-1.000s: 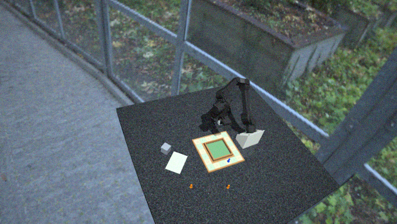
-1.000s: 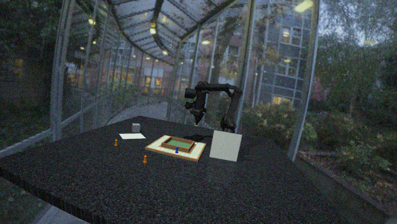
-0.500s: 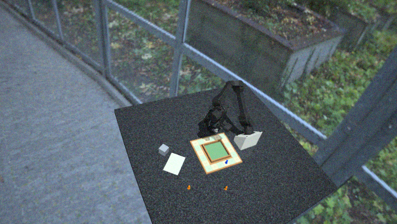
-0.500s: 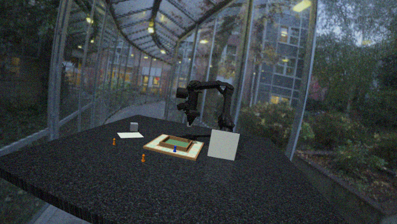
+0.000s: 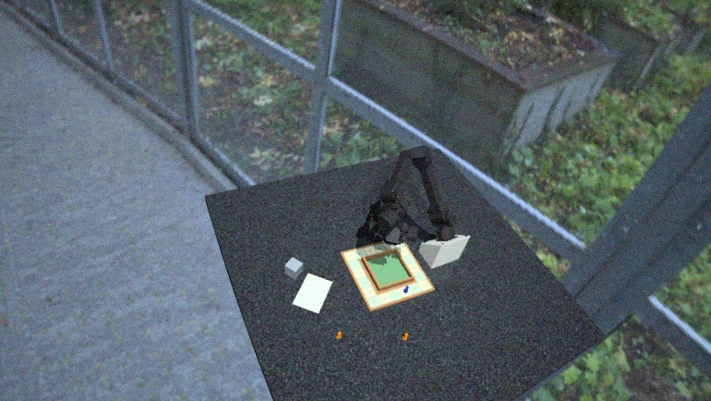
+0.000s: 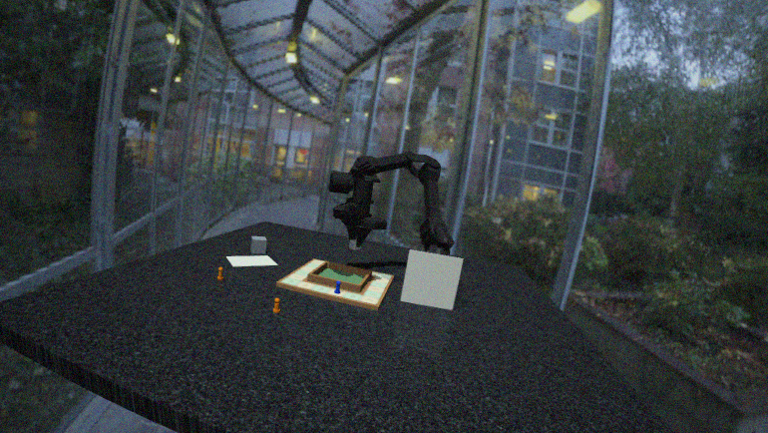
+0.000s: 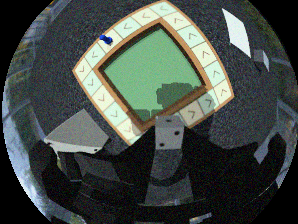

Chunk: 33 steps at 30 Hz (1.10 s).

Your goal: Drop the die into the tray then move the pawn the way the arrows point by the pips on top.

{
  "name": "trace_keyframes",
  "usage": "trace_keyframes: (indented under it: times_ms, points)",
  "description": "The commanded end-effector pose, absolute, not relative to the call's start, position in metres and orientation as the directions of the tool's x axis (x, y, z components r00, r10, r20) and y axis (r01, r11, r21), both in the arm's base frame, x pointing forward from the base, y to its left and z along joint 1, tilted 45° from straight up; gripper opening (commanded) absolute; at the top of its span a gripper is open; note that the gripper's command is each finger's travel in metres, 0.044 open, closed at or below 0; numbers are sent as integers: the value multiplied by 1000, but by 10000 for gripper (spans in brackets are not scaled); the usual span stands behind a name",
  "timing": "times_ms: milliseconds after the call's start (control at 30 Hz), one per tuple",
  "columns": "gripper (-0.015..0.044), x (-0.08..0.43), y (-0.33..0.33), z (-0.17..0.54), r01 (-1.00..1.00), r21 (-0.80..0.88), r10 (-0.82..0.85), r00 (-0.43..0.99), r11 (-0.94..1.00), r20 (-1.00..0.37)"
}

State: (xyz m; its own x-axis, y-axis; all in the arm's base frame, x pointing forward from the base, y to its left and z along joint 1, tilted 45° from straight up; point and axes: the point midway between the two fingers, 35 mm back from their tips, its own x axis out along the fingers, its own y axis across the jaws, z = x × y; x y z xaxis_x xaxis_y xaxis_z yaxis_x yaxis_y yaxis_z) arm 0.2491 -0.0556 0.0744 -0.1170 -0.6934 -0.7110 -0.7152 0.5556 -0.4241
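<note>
- The surface (image 5: 498, 319) (image 6: 376, 371) is dark and speckled.
- Glazed walls in metal frames (image 5: 319, 99) (image 6: 109, 140) stand around it.
- A glass roof (image 6: 344, 32) curves overhead, with yellow lamps (image 6: 290, 56) lit.
- A grey floor (image 5: 114, 238) runs along the glass.
- Outside: a long planter (image 5: 423, 74), greenery, a building (image 6: 543, 129) with lit windows, a dim bluish sky.

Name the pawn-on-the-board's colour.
Blue; the exterior view shows it best.
</note>
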Motion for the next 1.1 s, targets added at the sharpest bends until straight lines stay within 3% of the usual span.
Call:
trace_keyframes:
  times_ms: [0,500,700,1067]
  points:
    - [0,256,-49,64,-796,-348,-686,-113,495,-719]
    - [0,272,-30,23,-981,-30,-692,-113,191,-713]
    - [0,272,-29,21,-984,-13,-689,-114,177,-716]
    - [0,261,-34,11,-969,76,-407,-169,234,-898]
